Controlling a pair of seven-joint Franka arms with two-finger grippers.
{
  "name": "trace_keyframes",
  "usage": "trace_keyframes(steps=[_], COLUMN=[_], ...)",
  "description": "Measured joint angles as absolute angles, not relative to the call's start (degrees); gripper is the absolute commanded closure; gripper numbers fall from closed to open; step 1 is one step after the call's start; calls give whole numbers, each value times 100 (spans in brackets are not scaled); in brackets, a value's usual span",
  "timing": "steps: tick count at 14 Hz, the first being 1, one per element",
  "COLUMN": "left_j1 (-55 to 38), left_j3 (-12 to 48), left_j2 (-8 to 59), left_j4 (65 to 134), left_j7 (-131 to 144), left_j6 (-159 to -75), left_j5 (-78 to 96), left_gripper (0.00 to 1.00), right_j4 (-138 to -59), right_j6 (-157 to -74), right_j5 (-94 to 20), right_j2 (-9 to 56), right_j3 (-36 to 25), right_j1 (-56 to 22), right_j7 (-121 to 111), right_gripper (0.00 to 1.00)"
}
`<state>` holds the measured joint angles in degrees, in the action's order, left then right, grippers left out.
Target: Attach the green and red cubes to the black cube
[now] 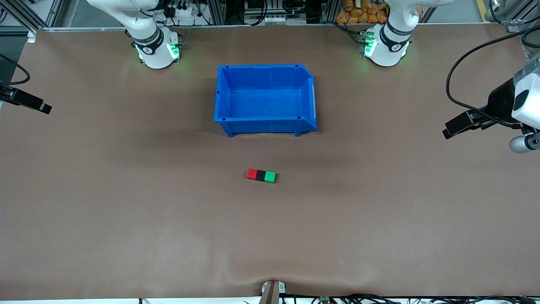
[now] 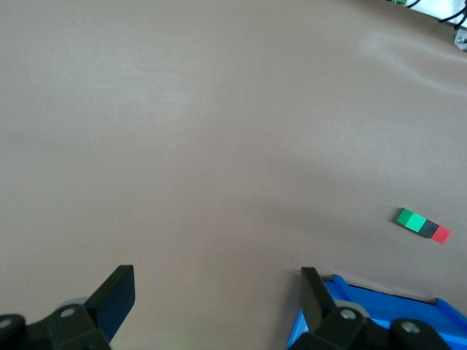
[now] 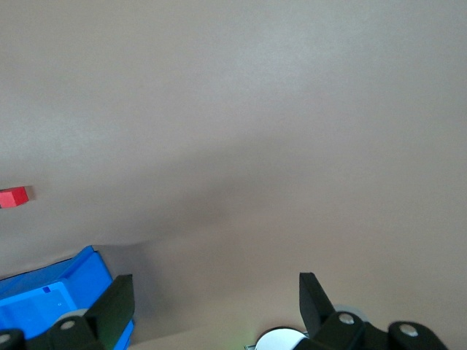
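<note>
The red cube (image 1: 252,174), the black cube (image 1: 260,175) and the green cube (image 1: 270,177) lie touching in one row on the table, black in the middle, red toward the right arm's end. The row is nearer to the front camera than the blue bin. The left wrist view shows green (image 2: 414,220), black (image 2: 430,228) and red (image 2: 441,234). The right wrist view shows only the red cube (image 3: 13,196) at the picture's edge. My left gripper (image 1: 449,131) (image 2: 217,292) is open and empty over the left arm's end of the table. My right gripper (image 1: 44,108) (image 3: 217,292) is open and empty over the right arm's end.
An empty blue bin (image 1: 264,124) stands mid-table between the arms' bases and the cubes; it also shows in the left wrist view (image 2: 394,310) and the right wrist view (image 3: 44,299). Brown table surface lies all around the cube row.
</note>
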<state>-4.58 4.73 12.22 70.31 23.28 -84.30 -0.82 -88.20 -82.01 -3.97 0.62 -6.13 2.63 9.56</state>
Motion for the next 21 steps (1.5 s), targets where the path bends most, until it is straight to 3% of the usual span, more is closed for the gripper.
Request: trace_keyframes(steps=[5,13,21], left_j1=[-489,-535,-639], left_j3=[477,479,500], left_j2=[935,128,47], left_j4=[7357,8469,8783], left_j7=[2304,2277,2276], left_j6=[-8431,-8729,-8769], left_j5=[-82,-82,-82], left_gripper=[0,0,0], right_j4=[-8801,-8691,-8690], right_j6=[-8227,-8285,-8285], right_j5=[-397,-396,50], right_j2=[63,61,62], right_j3=[-616,-606,-571], right_j1=[263,261,-28], right_j7=[956,1070,1061], right_gripper=[0,0,0])
